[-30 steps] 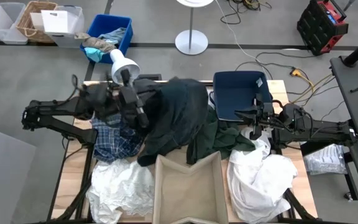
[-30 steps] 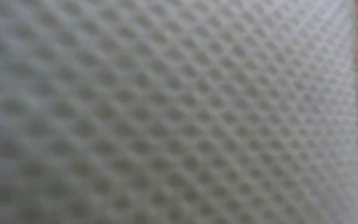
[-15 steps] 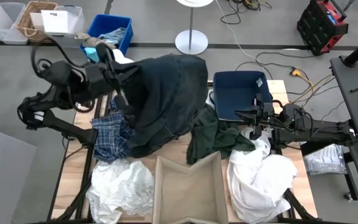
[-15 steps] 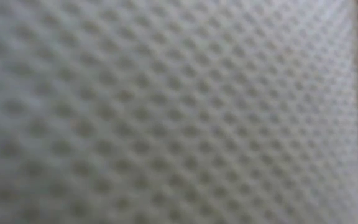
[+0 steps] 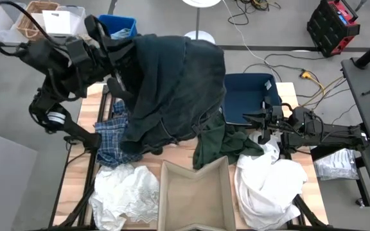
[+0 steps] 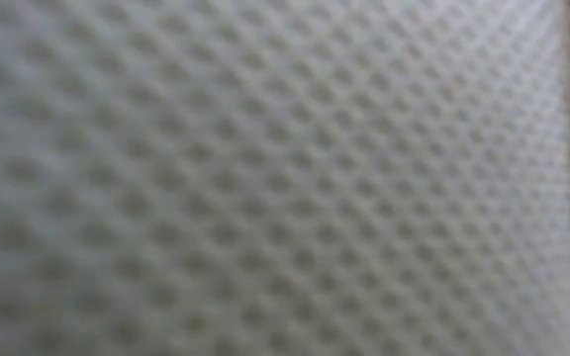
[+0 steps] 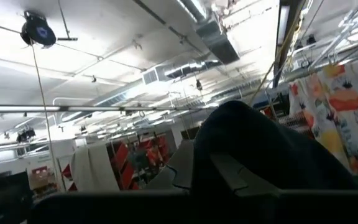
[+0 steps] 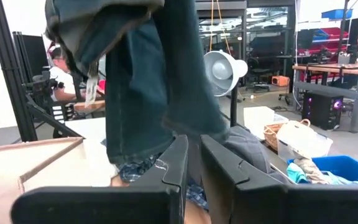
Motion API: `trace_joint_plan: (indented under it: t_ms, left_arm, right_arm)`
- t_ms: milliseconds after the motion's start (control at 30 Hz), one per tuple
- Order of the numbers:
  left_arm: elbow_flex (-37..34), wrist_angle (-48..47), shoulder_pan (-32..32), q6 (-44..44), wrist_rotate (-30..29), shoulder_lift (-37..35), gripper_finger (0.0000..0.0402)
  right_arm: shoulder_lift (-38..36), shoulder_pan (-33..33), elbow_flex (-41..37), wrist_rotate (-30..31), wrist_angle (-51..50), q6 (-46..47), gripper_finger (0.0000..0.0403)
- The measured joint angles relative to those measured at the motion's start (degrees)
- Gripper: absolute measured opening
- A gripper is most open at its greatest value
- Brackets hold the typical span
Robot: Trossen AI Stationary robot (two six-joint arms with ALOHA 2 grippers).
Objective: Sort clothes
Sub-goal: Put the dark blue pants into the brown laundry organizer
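Several garments are unsorted on the wooden tabletop (image 5: 82,173), so by my reckoning the sorting has barely begun. Up at about ten o'clock the left end effector (image 5: 111,80) is pinched shut on a big charcoal grey fabric garment (image 5: 172,83), which hangs lifted from it and drapes down over the middle of the pile. Beneath its lower edge, at roughly eight o'clock, lies a blue-and-white plaid cotton shirt (image 5: 111,142), and below that a crumpled white lacy garment (image 5: 124,196). A dark green soft garment (image 5: 220,142) sits near the centre, touching a heaped white cloth (image 5: 268,183) at four o'clock. The tan open cardboard box (image 5: 194,196) at six o'clock looks empty, and the navy rectangular plastic bin (image 5: 246,96) at one o'clock shows nothing inside either. The right end effector (image 5: 262,125) waits at three o'clock, fingers nearly together and holding nothing I can see.
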Motion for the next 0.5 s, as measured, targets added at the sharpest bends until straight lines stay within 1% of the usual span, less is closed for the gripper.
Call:
trace_joint_plan:
  t_ms: [33,67,100,133,200,367,500]
  left_arm:
    - [2.45,-0.84,0.0,-0.02,0.43,1.23,0.0]
    - [2.59,0.78,0.0,0.06,0.68,1.7,0.0]
    - [0.65,4.95,0.0,0.58,0.77,0.77,0.0]
    - [-0.67,7.13,-0.02,1.19,0.94,0.31,0.0]
    - [-1.53,9.46,-0.02,1.55,2.82,-0.14,0.0]
    - [0.41,9.74,-0.37,0.23,6.48,-0.18,0.0]
    - [1.31,10.12,-0.42,-0.66,7.36,0.04,0.0]
  right_arm:
    - [0.0,0.0,0.0,0.0,-0.01,0.0,0.0034]
    - [0.0,0.0,0.0,0.0,0.0,0.0,0.0034]
    - [0.0,0.0,0.02,0.0,0.0,0.0,0.0034]
    - [-0.04,-0.01,0.0,0.01,0.0,0.0,0.0034]
    - [-0.04,-0.02,0.02,0.04,0.0,0.0,0.0034]
    - [-0.15,-0.02,0.04,0.05,0.15,0.0,0.0034]
    - [-0.13,-0.02,0.04,0.06,0.28,0.0,0.0034]
